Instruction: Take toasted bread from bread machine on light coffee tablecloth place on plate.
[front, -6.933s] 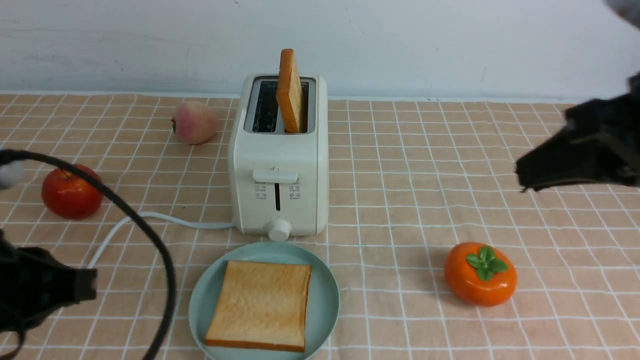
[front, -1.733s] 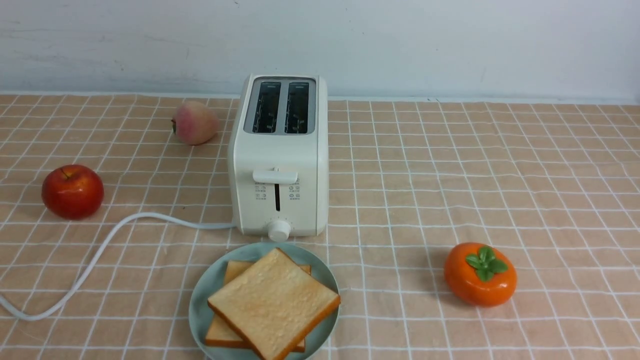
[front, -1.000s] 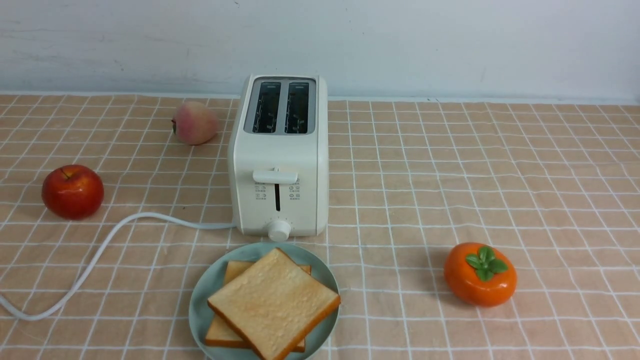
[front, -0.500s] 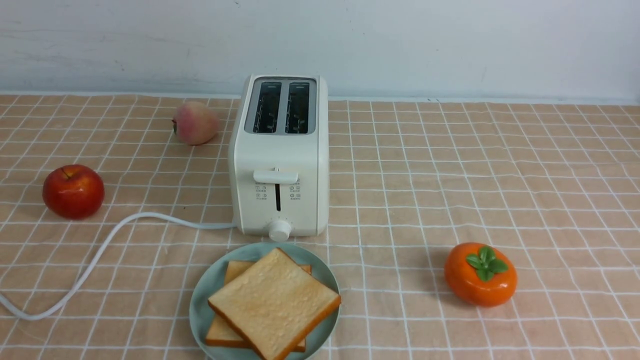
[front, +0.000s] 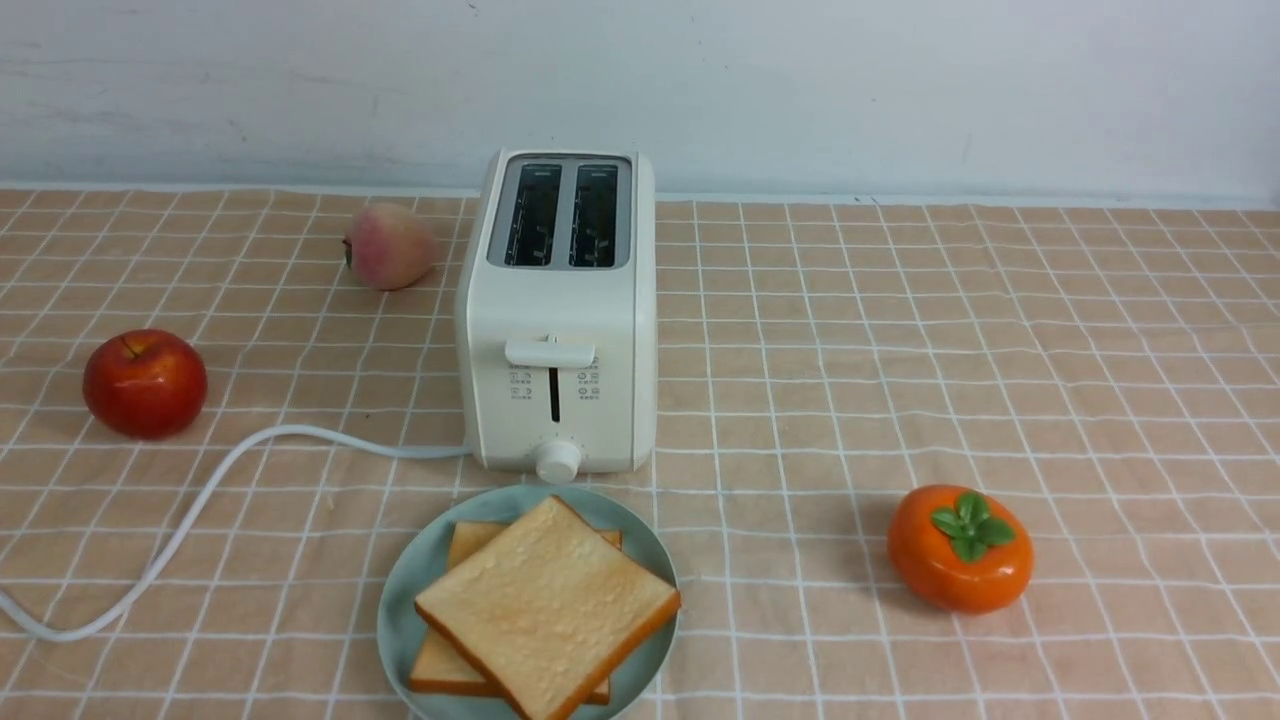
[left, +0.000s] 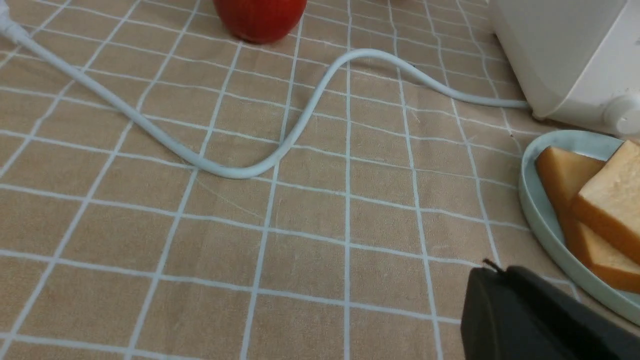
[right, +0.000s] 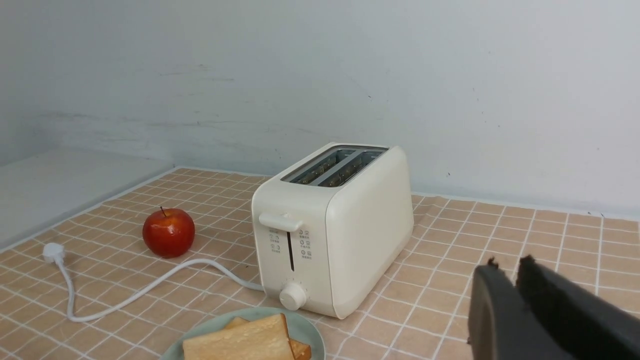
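Already toasted bread (front: 548, 605) lay stacked on plate (front: 393, 620). Nearest — shut, empty left gripper (left: 495, 280); right gripper (right: 507, 267) barely parted, empty.

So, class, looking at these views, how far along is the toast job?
Done: the bread machine stands with empty slots and both slices of toasted bread lie stacked on the plate. In hand: nothing; the left gripper is shut, the right gripper slightly parted, both empty. Left: nothing apparent.

Left hand (left: 500, 280) matte black, blunt-tipped; right hand (right: 511, 267) black, two-pronged
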